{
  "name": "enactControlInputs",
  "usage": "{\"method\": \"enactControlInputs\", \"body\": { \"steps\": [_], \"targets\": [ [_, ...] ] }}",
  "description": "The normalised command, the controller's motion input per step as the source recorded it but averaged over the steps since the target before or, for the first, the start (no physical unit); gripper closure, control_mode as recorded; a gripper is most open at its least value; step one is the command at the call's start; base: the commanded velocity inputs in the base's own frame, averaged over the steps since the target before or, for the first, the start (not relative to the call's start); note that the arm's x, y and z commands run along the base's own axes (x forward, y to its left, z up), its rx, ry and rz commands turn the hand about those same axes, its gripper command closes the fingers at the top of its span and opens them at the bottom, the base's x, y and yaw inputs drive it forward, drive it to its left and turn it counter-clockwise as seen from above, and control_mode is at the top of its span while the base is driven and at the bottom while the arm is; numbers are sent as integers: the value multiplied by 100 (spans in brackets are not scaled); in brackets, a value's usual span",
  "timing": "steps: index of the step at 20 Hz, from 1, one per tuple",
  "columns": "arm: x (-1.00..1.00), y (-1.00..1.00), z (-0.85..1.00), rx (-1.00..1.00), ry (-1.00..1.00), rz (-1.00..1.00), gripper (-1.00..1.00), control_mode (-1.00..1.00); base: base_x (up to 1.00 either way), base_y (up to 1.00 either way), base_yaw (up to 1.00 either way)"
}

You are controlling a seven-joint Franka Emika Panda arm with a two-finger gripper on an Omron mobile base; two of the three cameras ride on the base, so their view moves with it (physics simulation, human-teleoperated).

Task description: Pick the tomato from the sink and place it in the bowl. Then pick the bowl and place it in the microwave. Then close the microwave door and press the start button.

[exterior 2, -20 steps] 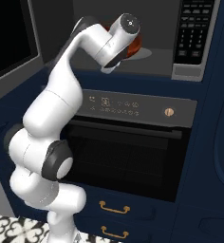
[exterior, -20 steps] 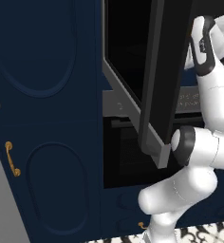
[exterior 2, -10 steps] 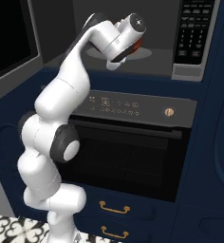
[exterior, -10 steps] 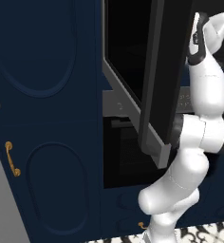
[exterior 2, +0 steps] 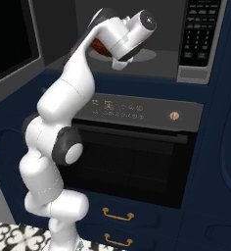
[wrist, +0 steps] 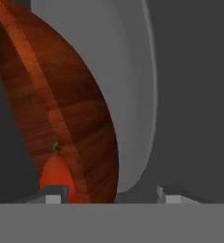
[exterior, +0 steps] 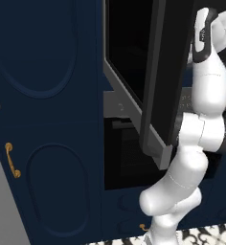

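Far left in the right base view, my microwave door (exterior 2: 12, 41) stands swung wide, black glass facing the room. Next to it my arm reaches into the microwave (exterior 2: 137, 63), and the wooden bowl (exterior 2: 101, 48) sits on the grey turntable plate (exterior 2: 149, 56) under my wrist. In the hand view the bowl (wrist: 61, 114) fills the left side with the tomato (wrist: 57, 178) inside it, and my pincer (wrist: 104, 195) has its two tips spread apart, the bowl's rim between them but not squeezed: I judge it released. The button panel (exterior 2: 199, 37) lies at the right. The risk as I see it: pulling back crooked, a fingertip (wrist: 54, 194) could hook the rim and drag or tip the bowl, spilling the tomato.
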Motion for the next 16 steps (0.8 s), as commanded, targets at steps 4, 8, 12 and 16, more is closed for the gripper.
{"method": "enactControlInputs", "body": {
  "steps": [4, 8, 12, 16],
  "targets": [
    [-50, 24, -7, 0, -23, 1, -100, -100, 0, 0, 0],
    [-89, 21, -20, 0, -20, 0, -100, -100, 0, 0, 0],
    [-100, 1, -33, -2, -21, 0, -100, -100, 0, 0, 0],
    [-61, 0, -45, -18, -12, 0, -100, -100, 0, 0, 0]
  ]
}}
